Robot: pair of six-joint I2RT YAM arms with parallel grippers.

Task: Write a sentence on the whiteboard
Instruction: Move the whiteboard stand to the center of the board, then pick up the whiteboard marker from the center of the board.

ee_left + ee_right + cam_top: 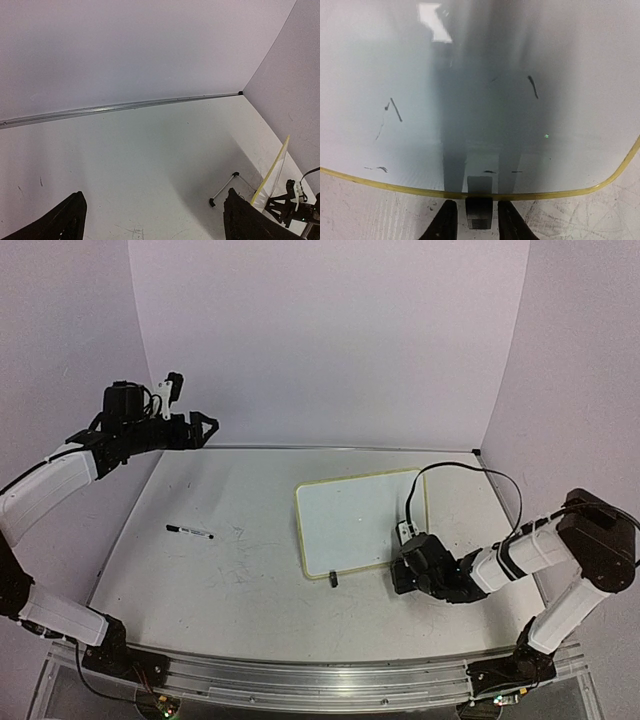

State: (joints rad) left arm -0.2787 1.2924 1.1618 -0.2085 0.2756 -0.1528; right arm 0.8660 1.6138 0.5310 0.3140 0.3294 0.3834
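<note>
The whiteboard (355, 520) stands tilted on the table right of centre, and its yellow rim shows edge-on in the left wrist view (272, 172). In the right wrist view the board (480, 100) carries only a few short black stray marks; no sentence shows. My right gripper (402, 562) sits low at the board's near right edge. It (476, 202) is open, its fingers straddling a black clip foot (480, 215) with small gaps either side. My left gripper (205, 427) is raised at the far left, open and empty (155, 192). A black marker (190, 531) lies on the table at left.
A second black clip foot (333, 580) sits at the board's near left corner. The tabletop (230, 570) is scuffed with faint grey scribbles. A metal rail (125, 106) runs along the back wall. The right arm's cable (470, 472) arcs over the board's far right corner.
</note>
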